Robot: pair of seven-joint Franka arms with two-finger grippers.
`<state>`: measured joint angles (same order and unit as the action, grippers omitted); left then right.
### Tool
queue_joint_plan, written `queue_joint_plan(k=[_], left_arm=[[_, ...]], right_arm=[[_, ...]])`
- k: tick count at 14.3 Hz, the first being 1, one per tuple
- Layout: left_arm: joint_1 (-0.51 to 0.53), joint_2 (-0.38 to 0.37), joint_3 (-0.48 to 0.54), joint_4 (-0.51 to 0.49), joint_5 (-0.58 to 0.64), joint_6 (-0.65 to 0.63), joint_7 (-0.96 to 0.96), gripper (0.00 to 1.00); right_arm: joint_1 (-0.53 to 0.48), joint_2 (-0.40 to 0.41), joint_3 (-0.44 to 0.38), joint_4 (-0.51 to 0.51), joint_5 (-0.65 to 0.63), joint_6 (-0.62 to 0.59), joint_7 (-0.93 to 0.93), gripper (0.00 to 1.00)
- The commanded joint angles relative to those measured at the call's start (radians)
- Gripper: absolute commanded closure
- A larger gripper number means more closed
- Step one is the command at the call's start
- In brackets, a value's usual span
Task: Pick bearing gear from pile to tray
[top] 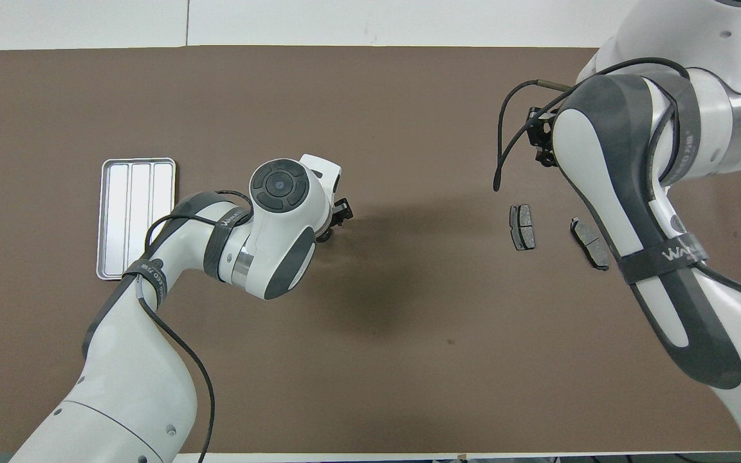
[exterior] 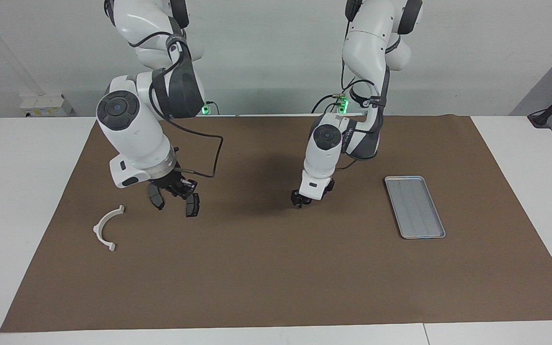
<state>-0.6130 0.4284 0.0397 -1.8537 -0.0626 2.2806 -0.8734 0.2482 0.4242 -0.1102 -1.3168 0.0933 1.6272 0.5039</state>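
Note:
The bearing gear [top: 325, 236], a tiny black round piece, lies mid-mat and is half hidden under my left wrist. My left gripper [exterior: 299, 199] is down at the mat right at the gear, also seen in the overhead view [top: 335, 222]. The silver tray [exterior: 415, 207] lies flat toward the left arm's end [top: 136, 218] with nothing in it. The rest of the pile sits toward the right arm's end: two dark brake pads [exterior: 192, 205] [exterior: 155, 196] and a white half-ring bracket [exterior: 106, 229]. My right gripper [exterior: 182, 189] hangs shut high over the pads.
A brown mat [exterior: 276, 278] covers most of the white table. In the overhead view the right arm covers the bracket and part of one pad [top: 589, 243]; the other pad [top: 522, 226] shows whole.

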Motion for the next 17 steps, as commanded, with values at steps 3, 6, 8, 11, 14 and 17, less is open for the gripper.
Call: queue_joint_plan(k=[3,6,8,11,14,17], left_arm=[[-0.024,-0.036,0.016,-0.051,0.003,0.03,-0.024,0.28],[-0.024,-0.036,0.017,-0.05,0.003,0.025,-0.022,0.56],[-0.022,-0.036,0.019,-0.047,0.003,0.013,-0.022,0.81],[-0.011,-0.036,0.023,-0.013,0.006,-0.025,-0.016,0.93],[0.036,-0.116,0.032,0.001,0.006,-0.098,0.032,0.93],[0.166,-0.233,0.031,-0.035,0.006,-0.234,0.299,0.93]], right_arm=[[0.019,-0.009,0.003,0.001,0.017,-0.016,0.034,1.0],[0.019,-0.009,0.003,0.001,0.017,-0.029,0.05,1.0],[0.019,-0.009,0.004,0.001,0.017,-0.029,0.062,1.0],[0.02,-0.009,0.004,0.001,0.017,-0.029,0.062,1.0],[0.02,-0.009,0.006,0.001,0.017,-0.036,0.064,1.0],[0.042,-0.009,0.01,0.001,0.016,-0.035,0.128,1.0]])
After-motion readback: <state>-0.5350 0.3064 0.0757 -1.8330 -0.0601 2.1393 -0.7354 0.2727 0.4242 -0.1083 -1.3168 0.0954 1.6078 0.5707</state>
